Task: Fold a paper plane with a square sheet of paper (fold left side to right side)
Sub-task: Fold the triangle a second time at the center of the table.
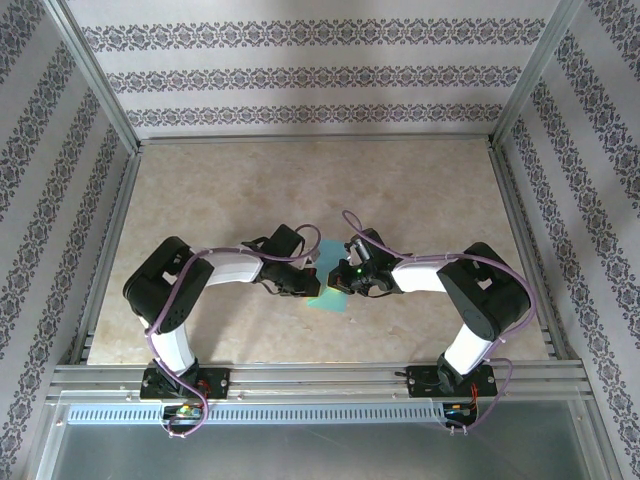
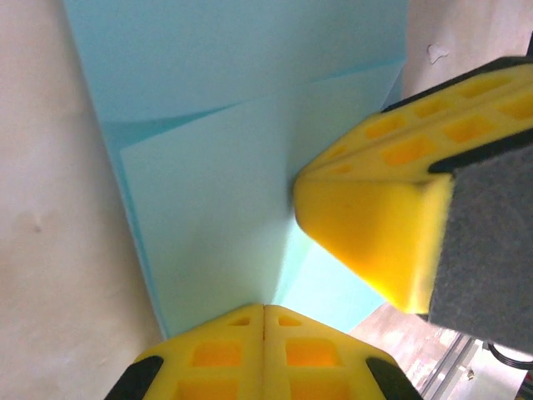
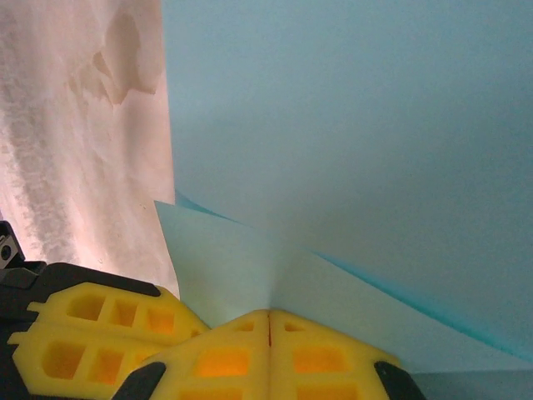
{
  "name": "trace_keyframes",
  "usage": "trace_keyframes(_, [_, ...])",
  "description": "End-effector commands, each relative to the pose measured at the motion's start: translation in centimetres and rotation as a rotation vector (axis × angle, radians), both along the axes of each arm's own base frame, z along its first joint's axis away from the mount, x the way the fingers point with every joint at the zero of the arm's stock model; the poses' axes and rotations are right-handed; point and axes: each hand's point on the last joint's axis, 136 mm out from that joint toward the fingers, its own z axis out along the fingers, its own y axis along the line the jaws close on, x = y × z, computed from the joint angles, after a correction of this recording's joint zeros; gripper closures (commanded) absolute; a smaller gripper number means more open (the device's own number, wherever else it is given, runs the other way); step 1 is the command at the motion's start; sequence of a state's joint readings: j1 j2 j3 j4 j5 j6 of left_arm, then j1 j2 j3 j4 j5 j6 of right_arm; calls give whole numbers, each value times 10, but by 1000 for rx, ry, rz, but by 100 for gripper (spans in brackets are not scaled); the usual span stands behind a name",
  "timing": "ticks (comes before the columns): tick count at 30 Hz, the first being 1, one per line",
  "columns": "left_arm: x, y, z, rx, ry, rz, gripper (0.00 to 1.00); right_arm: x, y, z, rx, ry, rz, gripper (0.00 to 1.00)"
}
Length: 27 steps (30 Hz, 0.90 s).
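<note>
At the middle of the pale marbled surface [image 1: 300,190], between the two arms, we see a thin teal-blue square sheet of paper [image 1: 328,300], with the left claw [image 1: 306,284] and the right claw [image 1: 342,282] meeting at it from either side, nearly tip to tip.

From the left wrist, the square sheet of paper [image 2: 216,183] shows overlapping layers with slanted fold edges. The left claw [image 2: 265,321] is clenched, its yellow fingers [image 2: 216,354] pressed together along a thin seam, and a crease of the paper runs straight into that seam, so we take it to be pinching the sheet. A yellow finger [image 2: 366,225] of the right claw touches the paper just beside it.

From the right wrist, the right claw [image 3: 269,327] is likewise clenched on the sheet [image 3: 350,125], whose folds converge at its tips. A finger [image 3: 100,329] of the left claw sits close at its left.
</note>
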<state>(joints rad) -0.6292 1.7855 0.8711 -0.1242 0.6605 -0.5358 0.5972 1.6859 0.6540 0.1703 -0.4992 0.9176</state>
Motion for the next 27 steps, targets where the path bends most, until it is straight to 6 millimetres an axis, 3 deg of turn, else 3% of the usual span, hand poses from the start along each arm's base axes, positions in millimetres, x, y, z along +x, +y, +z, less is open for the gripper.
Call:
trace_keyframes(1, [-16,12,0,59,33,-6,100,-14,-28,-35,-126,78,-32,100])
trace_keyframes(5, [-12,6,22,20,1,-15,100,-13,-27,-33,-120,73,-27,100])
trace_keyframes(9, [-17,4,31,-10,11,-25,100,-13,-27,-34,-124,74,-28,100])
trace_keyframes(14, [-26,1,23,-20,38,-42,100,-15,-28,-37,-131,83,-26,100])
trace_keyframes(27, [-22,-4,6,11,48,-82,100,-19,-29,-40,-154,95,-12,100])
